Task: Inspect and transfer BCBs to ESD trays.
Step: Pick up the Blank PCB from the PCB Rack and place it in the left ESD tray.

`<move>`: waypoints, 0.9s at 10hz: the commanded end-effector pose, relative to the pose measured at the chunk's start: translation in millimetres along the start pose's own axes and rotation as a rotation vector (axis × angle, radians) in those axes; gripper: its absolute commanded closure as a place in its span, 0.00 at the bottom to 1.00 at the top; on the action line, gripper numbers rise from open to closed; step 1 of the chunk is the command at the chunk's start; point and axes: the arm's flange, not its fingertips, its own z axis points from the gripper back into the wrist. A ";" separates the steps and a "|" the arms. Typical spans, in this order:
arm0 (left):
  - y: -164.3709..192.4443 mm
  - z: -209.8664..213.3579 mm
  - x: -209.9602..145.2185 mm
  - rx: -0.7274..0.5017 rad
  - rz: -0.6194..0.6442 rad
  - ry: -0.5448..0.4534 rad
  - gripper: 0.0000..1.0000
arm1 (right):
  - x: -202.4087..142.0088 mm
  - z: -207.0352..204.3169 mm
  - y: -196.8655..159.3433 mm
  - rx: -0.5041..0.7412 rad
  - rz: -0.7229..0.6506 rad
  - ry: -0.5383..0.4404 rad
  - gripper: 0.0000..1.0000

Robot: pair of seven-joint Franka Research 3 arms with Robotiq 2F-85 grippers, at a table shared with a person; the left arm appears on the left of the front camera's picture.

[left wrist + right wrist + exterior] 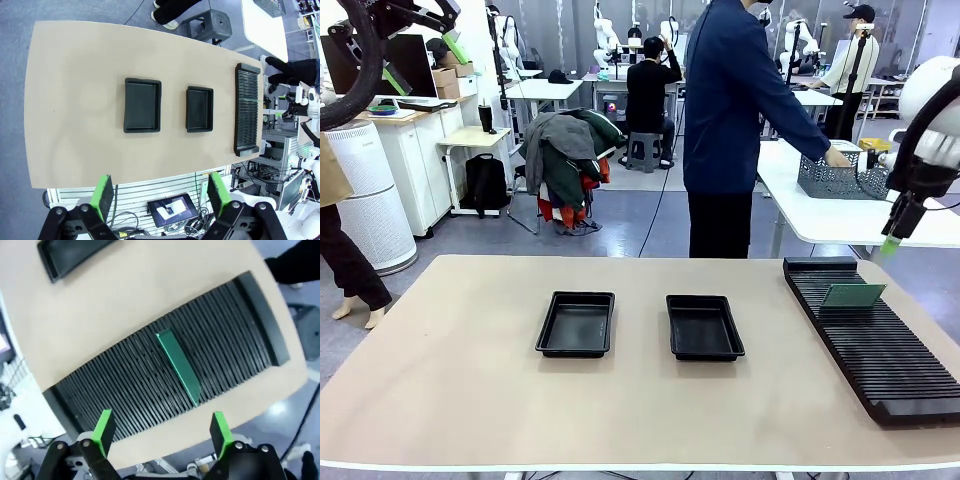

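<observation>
One green BCB (852,295) stands on edge in a slot of the long black ribbed rack (880,350) at the table's right; from above it reads as a thin green strip (178,366). Two black ESD trays sit empty mid-table, the left tray (577,323) and the right tray (704,326), also seen as the larger-looking tray (143,104) and the smaller-looking tray (200,108). My right gripper (162,426) hangs open above the rack, short of the board, and its green finger (891,243) shows at the right edge. My left gripper (159,193) is open, high over the table's near edge.
A person in a dark blue jacket (735,110) stands at the far side, one hand on a grey wire basket (840,175) on a white table behind. The rack (247,108) runs along the table's right side. Bare tabletop (440,380) lies left of the trays.
</observation>
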 end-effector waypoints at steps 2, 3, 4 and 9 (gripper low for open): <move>0.6 -0.2 0.0 -0.003 0.003 -0.001 0.00 | -3.6 -30.1 -5.8 -0.012 0.144 0.051 0.00; 0.6 -0.2 0.0 -0.003 0.003 -0.001 0.00 | -4.3 -42.6 -6.0 -0.050 0.195 0.085 0.00; 0.6 -0.2 0.0 -0.003 0.003 -0.001 0.00 | -5.0 -54.3 -5.9 -0.086 0.268 0.109 0.00; 0.6 -0.2 0.0 -0.003 0.003 -0.001 0.00 | -3.0 -90.9 -11.8 -0.053 0.439 0.095 0.00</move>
